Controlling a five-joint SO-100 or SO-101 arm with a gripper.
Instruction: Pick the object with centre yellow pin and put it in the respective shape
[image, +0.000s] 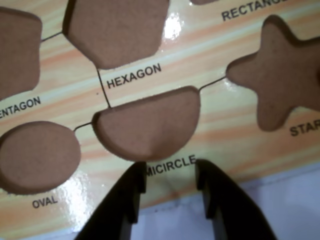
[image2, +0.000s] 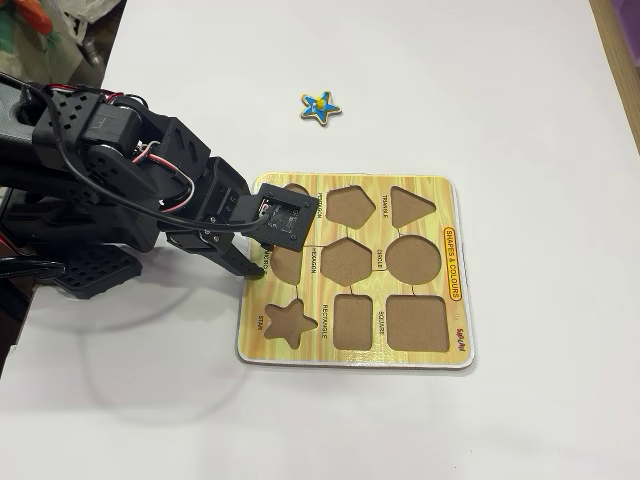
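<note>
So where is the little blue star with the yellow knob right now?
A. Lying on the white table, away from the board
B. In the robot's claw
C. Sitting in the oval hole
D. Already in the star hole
A. In the fixed view the blue star lies on the white table beyond the board, and the gripper holds nothing.
</note>
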